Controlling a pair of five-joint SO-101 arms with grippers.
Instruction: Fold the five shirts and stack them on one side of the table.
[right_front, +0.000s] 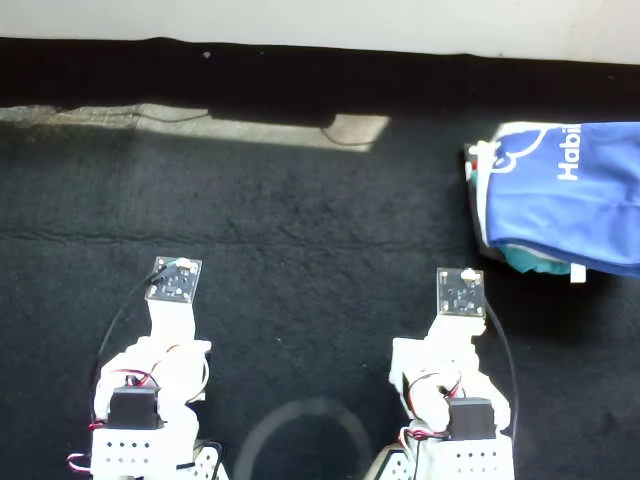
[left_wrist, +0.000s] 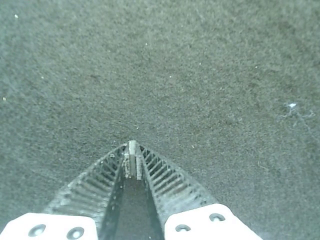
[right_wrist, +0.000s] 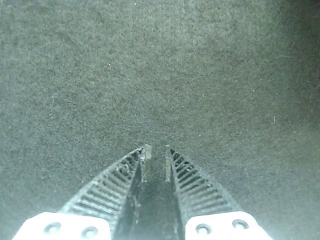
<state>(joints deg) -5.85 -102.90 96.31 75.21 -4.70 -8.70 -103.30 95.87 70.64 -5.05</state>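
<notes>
A stack of folded shirts (right_front: 565, 198) lies at the right edge of the table, a blue one with white print on top and a green layer showing underneath. Both arms sit pulled back at the near edge, the left arm (right_front: 172, 285) at lower left and the right arm (right_front: 460, 295) at lower right, well short of the stack. My left gripper (left_wrist: 133, 157) is shut over bare black cloth with nothing in it. My right gripper (right_wrist: 156, 161) hangs over the same cloth, its tips a narrow gap apart and holding nothing.
A black cloth (right_front: 300, 230) covers the whole table. A bright strip of light (right_front: 230, 125) falls across its far part. Cables (right_front: 118, 320) run along each arm near the front edge.
</notes>
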